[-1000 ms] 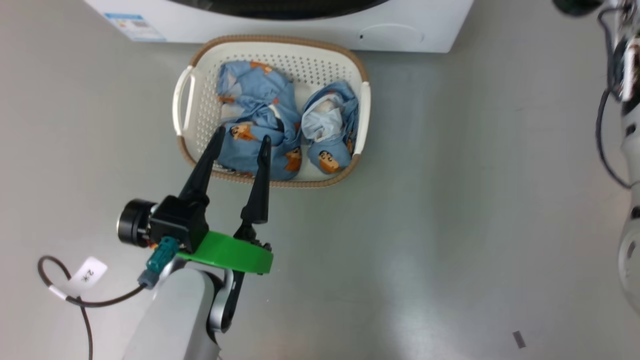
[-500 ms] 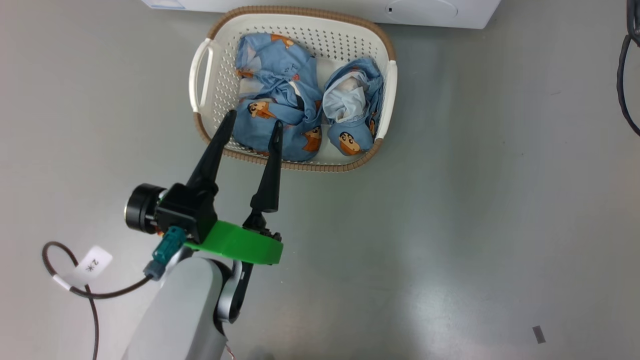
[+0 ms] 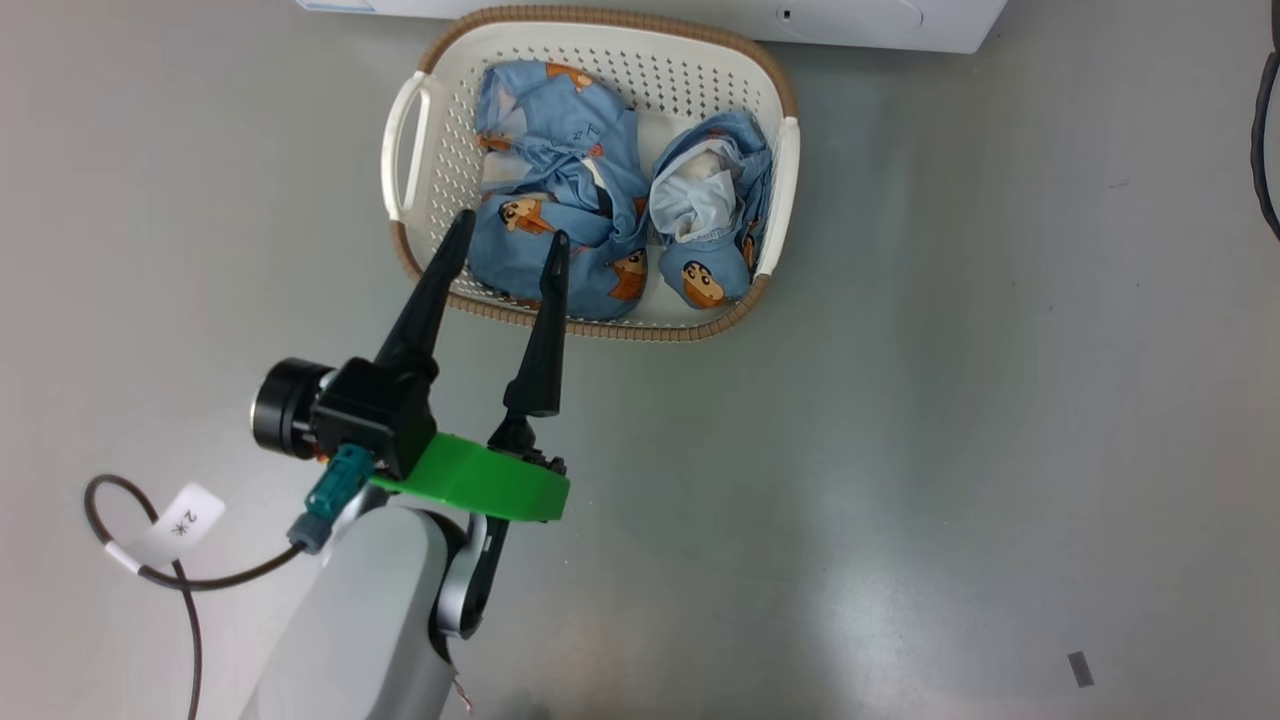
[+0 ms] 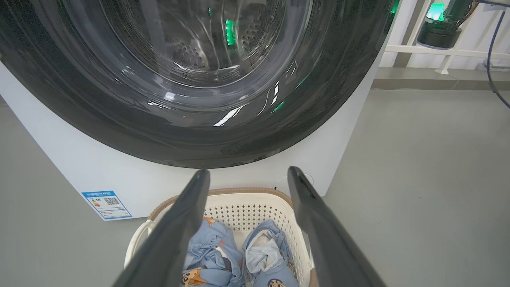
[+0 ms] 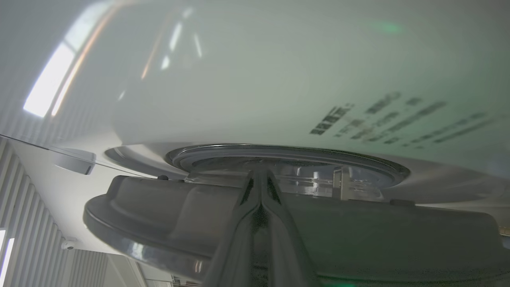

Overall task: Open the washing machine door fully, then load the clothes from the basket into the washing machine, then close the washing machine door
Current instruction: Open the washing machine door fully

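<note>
The cream basket stands on the floor against the white washing machine. Two light-blue clothes lie in it, a larger one on the left and a smaller one on the right. My left gripper is open and empty, its tips above the basket's near-left part. In the left wrist view the washing machine door is partly open above the basket, between the open left gripper fingers. My right gripper is shut, its tips at the edge of the door by the machine's front.
Grey floor surrounds the basket. A dark cable with a white tag loops at the lower left. Another black cable hangs at the right edge. A white rail and a dark device with a green light stand right of the machine.
The head camera has tilted, so the basket and machine sit higher in the picture. My left gripper stays open over the basket's near-left part. The clothes have not moved.
</note>
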Available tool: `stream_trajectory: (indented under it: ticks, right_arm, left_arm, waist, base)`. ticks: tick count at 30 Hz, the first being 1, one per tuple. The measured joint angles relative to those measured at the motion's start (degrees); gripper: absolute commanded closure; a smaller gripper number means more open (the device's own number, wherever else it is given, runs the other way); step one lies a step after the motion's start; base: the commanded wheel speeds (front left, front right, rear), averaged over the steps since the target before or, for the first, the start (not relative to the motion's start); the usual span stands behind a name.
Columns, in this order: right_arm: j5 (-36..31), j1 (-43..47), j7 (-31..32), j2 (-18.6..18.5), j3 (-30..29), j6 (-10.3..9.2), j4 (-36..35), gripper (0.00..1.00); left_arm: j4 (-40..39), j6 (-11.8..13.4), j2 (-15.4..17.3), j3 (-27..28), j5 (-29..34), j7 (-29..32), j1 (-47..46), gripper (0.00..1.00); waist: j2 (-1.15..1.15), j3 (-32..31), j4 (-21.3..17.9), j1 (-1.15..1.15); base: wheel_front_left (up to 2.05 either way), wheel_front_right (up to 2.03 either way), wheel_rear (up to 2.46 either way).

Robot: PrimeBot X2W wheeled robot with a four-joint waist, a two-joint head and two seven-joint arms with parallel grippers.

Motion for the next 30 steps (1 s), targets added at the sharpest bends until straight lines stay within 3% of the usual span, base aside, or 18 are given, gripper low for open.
stream_trajectory:
  ticks: [30]
  right_arm:
    - [5.08, 26.46, 12.10, 5.12, -0.89, 0.00, -22.64, 1.00]
  left_arm:
    - [1.93, 0.00, 0.02, 0.45, 0.11, 0.00, 2.01, 0.00]
  waist:
    - [0.00, -6.15, -1.51, 0.00]
  base:
    - [0.00, 0.00, 0.00]
